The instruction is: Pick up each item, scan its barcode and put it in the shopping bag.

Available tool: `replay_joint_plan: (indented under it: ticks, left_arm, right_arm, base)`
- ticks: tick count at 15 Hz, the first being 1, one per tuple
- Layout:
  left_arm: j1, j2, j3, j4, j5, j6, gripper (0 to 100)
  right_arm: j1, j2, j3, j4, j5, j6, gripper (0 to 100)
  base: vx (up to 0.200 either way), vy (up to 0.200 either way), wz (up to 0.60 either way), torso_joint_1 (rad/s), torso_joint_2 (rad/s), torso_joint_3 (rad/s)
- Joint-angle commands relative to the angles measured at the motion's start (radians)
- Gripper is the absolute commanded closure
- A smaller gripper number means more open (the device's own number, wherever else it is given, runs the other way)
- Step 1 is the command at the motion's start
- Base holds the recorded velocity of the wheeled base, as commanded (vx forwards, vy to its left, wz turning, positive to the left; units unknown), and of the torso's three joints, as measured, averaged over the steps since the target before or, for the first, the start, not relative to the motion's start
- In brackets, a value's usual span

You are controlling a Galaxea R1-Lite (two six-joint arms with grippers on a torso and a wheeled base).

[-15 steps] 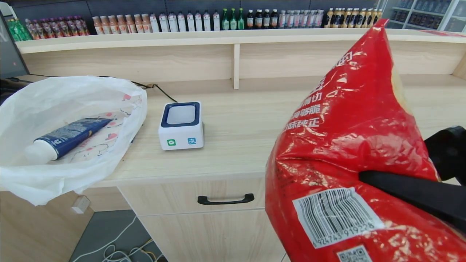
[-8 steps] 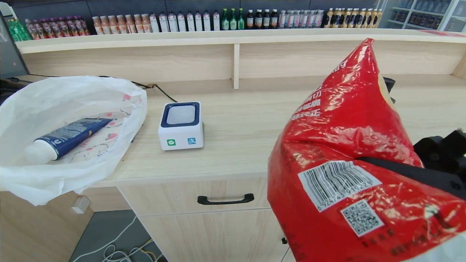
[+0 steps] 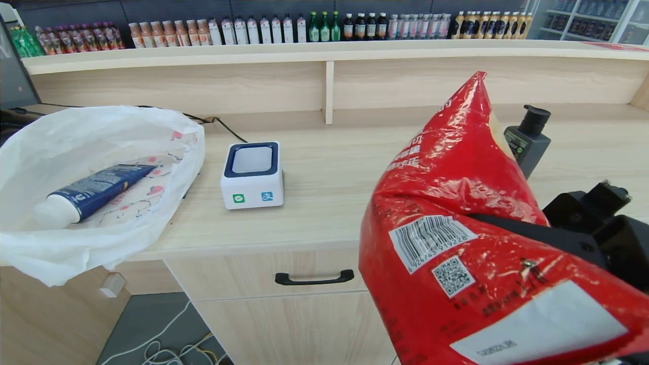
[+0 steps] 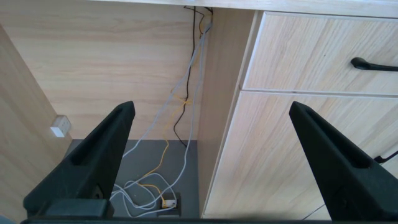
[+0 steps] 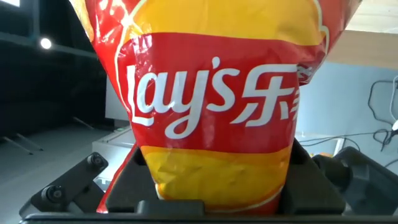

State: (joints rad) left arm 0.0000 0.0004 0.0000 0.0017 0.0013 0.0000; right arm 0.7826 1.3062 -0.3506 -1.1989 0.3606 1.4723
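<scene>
One chip bag [image 3: 456,203], R claw [image 5: 217,186]: swung lower, bottle [image 3: 527,139] uncovered.

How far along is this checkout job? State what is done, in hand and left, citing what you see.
Done: a tube lies in the shopping bag. In hand: the right gripper is shut on the chips, barcode showing, right of the scanner, not over it. Left: scan and bag the chips, then the bottle standing on the counter. The left gripper hangs open by the drawers.
</scene>
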Motion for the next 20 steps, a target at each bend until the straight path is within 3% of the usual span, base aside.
replay_joint_plan:
  ticks: [1, 14, 20]
  left_arm:
    - [0.0, 0.0, 0.0, 0.0, 0.0, 0.0, 0]
    - [0.0, 0.0, 0.0, 0.0, 0.0, 0.0, 0]
    - [0.0, 0.0, 0.0, 0.0, 0.0, 0.0, 0]
  right_arm:
    - [-0.014, 0.007, -0.001, -0.001, 0.001, 0.0, 100]
    - [-0.051, 0.012, -0.013, -0.002, 0.001, 0.011, 100]
    - [-0.054, 0.015, -0.045, 0.004, 0.032, -0.202, 100]
  base:
    - [0.0, 0.0, 0.0, 0.0, 0.0, 0.0]
    - [0.0, 0.0, 0.0, 0.0, 0.0, 0.0]
    - [0.0, 0.0, 0.0, 0.0, 0.0, 0.0]
